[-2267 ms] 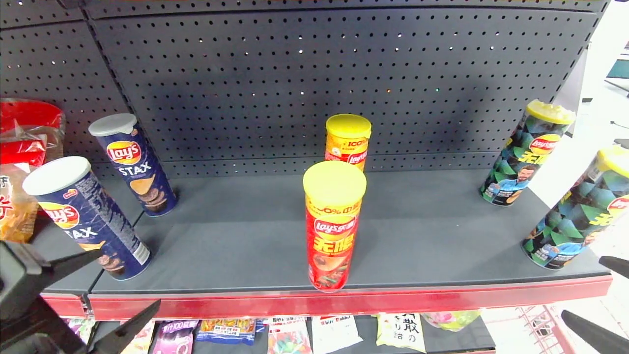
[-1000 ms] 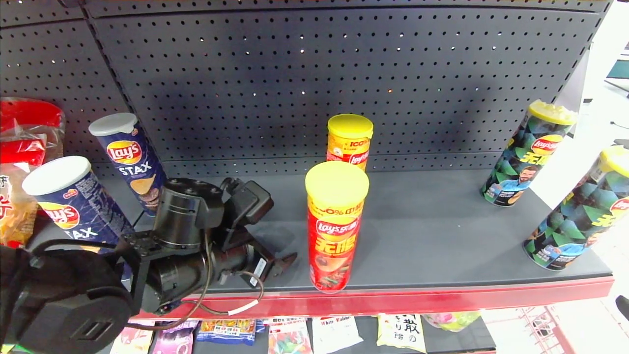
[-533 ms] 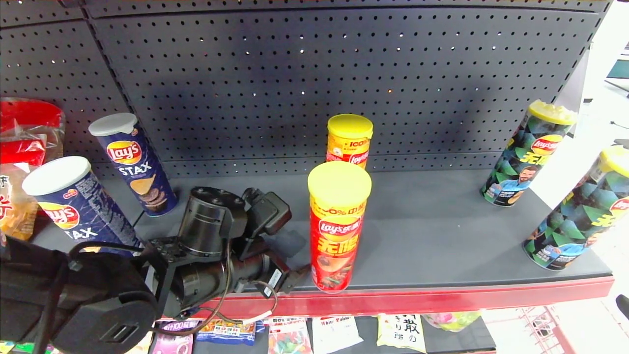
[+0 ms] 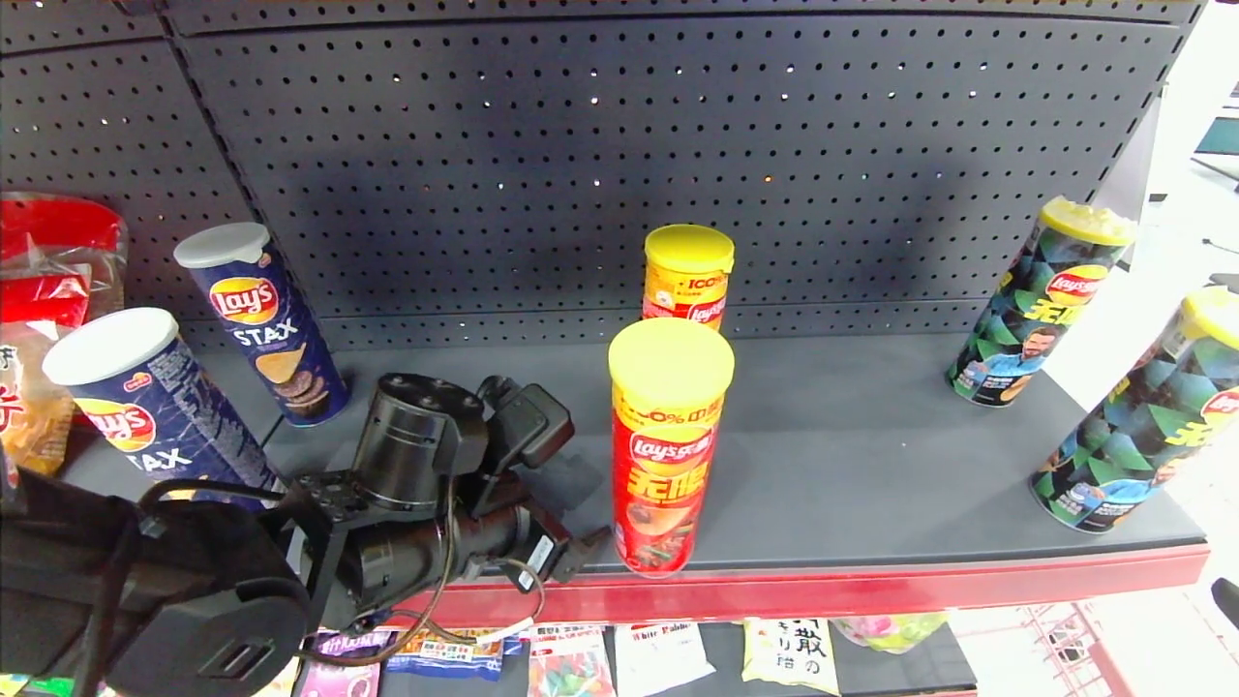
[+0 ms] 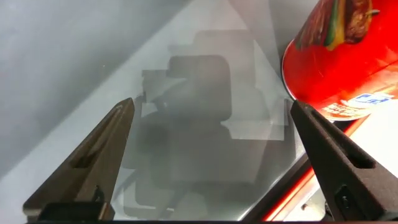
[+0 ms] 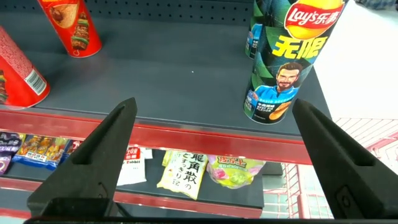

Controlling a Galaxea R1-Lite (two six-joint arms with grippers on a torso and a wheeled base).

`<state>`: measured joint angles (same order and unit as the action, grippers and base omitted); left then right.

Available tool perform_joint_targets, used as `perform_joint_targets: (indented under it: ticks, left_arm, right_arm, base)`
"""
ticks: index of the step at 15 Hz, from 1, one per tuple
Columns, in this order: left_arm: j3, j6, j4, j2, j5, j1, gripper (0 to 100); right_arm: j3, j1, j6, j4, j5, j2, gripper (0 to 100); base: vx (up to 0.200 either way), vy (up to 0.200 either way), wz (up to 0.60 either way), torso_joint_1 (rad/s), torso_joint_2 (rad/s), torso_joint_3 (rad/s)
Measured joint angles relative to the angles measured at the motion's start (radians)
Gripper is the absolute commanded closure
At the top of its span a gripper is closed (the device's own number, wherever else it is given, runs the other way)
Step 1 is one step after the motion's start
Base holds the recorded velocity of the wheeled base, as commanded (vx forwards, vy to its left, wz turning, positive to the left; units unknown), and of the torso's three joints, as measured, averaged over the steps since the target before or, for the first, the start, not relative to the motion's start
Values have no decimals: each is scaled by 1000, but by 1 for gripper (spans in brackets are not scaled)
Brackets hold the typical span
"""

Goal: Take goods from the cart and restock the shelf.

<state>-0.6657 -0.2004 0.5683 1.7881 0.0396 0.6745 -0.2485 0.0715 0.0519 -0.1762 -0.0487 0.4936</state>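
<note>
Okay, your left gripper (image 5: pixel 211 106) is spread wide with nothing in it. It sits low over the shelf (image 4: pixel 871 455) front, with one finger near the base of the front red chip can (image 4: pixel 668 455). A second red can (image 4: pixel 688 276) stands behind it at the pegboard (image 4: pixel 581 145). Front blue can (image 4: pixel 155 426) and back blue can (image 4: pixel 261 324) stand further left. Far green-black can (image 4: pixel 1041 305) and near green-black can (image 4: pixel 1133 416) are at the right end. Your right gripper (image 6: pixel 214 104) is also wide and empty, off the shelf's red lip (image 4: pixel 823 590). Snack packets (image 4: pixel 658 658) lie on the tier below.

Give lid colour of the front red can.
Yellow. The lid shows best in the head view.
</note>
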Motion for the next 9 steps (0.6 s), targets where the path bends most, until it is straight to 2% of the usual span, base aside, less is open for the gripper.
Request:
perform_joint_targets:
  ticks: [9]
  left_arm:
    - [-16, 0, 0, 7, 1, 5, 0]
  right_arm:
    - [3, 0, 0, 0, 0, 0, 0]
  base:
    - [0, 0, 0, 0, 0, 0]
